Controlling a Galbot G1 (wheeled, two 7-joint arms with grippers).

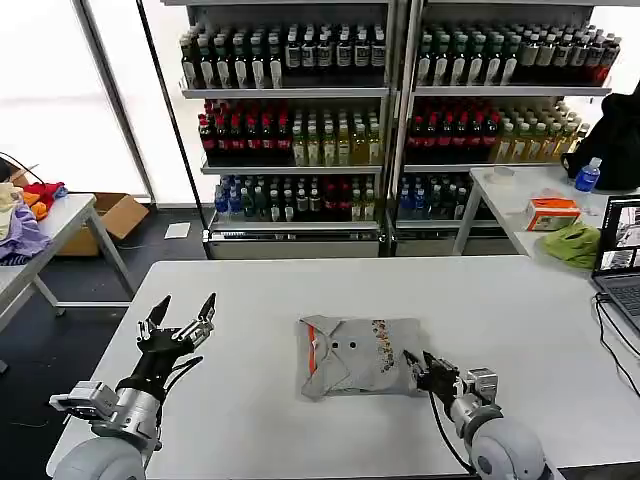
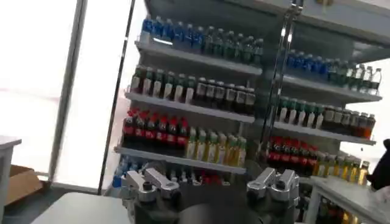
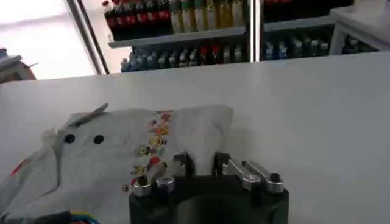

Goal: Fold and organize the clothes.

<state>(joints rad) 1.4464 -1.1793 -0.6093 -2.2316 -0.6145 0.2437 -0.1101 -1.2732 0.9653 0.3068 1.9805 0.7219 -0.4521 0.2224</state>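
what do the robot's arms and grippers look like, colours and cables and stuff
Both arms have rounded light grey shells near the body. The left gripper has black pointed fingers with silver metal links, a black wrist and a silver box on the forearm. The right gripper is black with silver finger links, and a thin black cable runs along its wrist.

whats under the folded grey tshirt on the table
The grey T-shirt lies folded flat on the bare white table, which shows all around it. Its folded-under layers are covered. The right gripper is at its near right edge.
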